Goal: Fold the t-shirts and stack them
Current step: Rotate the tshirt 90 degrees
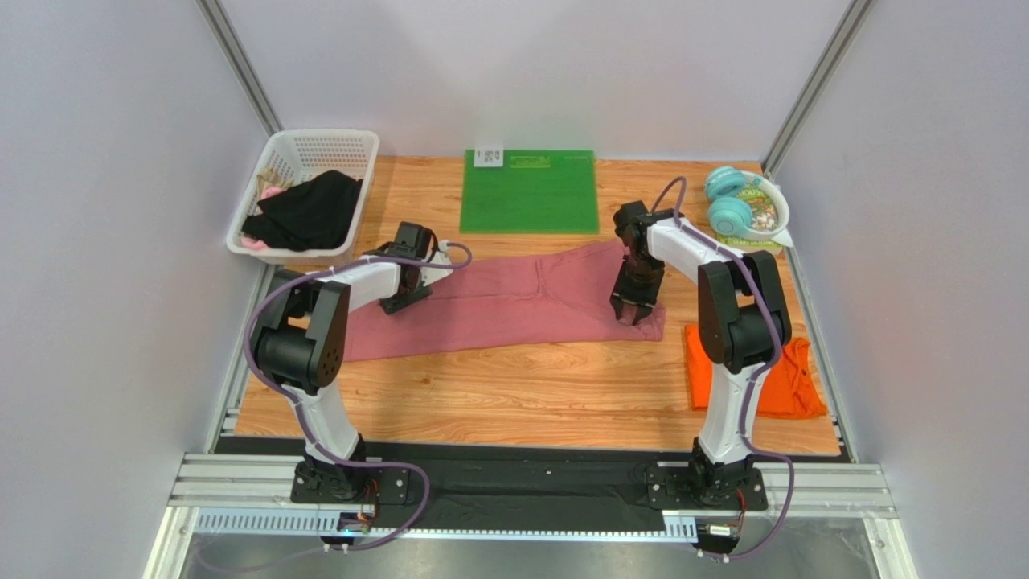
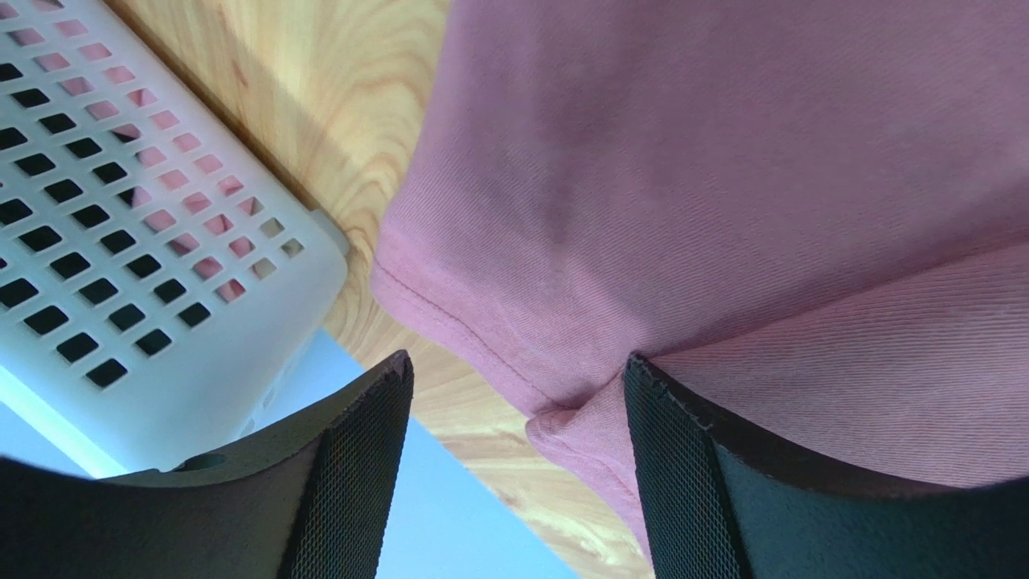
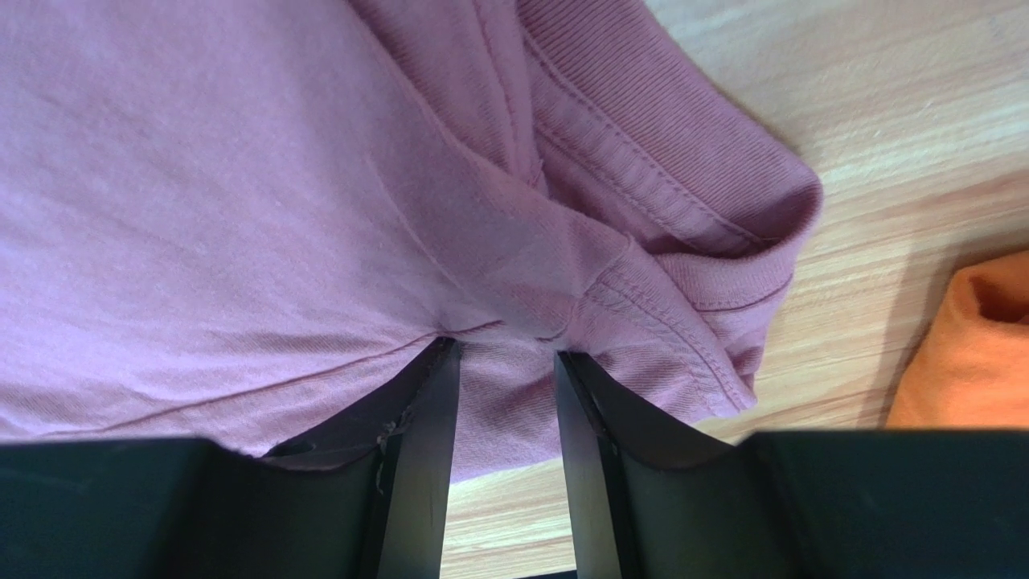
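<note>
Here's the pink shirt [image 1: 519, 308], folded into a long strip across the middle of the table [image 1: 544, 398], running from near the left edge toward the right. The left gripper [image 2: 517, 362] is down at the strip's left end with its fingers spread wide. The hemmed edge of the cloth reaches into the gap beside one finger, and bare wood shows between them, so nothing is held there. Over at the right end, the right gripper [image 3: 507, 350] is down near the ribbed collar. Its fingers are part open around a puckered bunch of pink cloth, not yet pinching it. The orange shirt [image 1: 791, 380] lies by the right edge, near the front corner, apart from the pink one. A green mat [image 1: 529, 191] sits at the middle of the far edge. A white basket [image 1: 302, 151] with black cloth [image 1: 308, 208] in it fills the far left corner, and teal headphones [image 1: 728, 199] lie in the far right corner.
</note>
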`<move>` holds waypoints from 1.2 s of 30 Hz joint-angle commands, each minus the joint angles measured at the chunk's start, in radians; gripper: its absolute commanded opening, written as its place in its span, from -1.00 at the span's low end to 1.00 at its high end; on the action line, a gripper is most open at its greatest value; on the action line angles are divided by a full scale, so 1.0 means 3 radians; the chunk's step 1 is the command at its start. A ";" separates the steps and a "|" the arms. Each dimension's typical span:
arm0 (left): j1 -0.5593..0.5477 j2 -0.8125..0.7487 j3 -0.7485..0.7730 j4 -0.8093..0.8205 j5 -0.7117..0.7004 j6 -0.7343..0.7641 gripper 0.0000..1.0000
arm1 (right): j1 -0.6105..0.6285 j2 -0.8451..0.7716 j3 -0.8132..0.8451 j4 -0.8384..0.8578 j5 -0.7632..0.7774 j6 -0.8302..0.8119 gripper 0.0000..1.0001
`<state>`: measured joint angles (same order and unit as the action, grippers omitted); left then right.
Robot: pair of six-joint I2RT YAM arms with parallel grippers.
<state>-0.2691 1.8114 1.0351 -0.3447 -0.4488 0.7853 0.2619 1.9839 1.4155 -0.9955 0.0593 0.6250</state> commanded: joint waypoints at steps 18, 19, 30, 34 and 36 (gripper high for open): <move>-0.0943 -0.0183 -0.0009 -0.1249 0.0478 -0.0347 0.43 | -0.0362 0.1077 0.1687 -0.0465 -0.0060 -0.0192 -0.20; -0.0969 -0.0183 0.0031 -0.1280 0.0494 -0.0362 0.43 | -0.0367 0.1123 0.1785 -0.0486 -0.0065 -0.0197 -0.19; -0.1388 0.0087 0.0624 -0.1607 0.0877 -0.0633 0.43 | -0.0561 0.1660 0.2772 -0.0737 -0.0147 -0.0207 -0.14; -0.1547 0.0210 0.0829 -0.1699 0.1000 -0.0685 0.43 | -0.0612 0.1773 0.2946 -0.0701 -0.0397 -0.0176 -0.12; -0.1583 0.0287 0.0936 -0.1730 0.1031 -0.0695 0.43 | -0.0607 0.1824 0.2992 -0.0650 -0.0494 -0.0176 -0.11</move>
<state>-0.7128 1.8645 1.2480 -0.8280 -0.2161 0.6155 0.0860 2.4886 2.2608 -1.2190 -0.0250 0.5709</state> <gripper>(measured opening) 0.712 0.438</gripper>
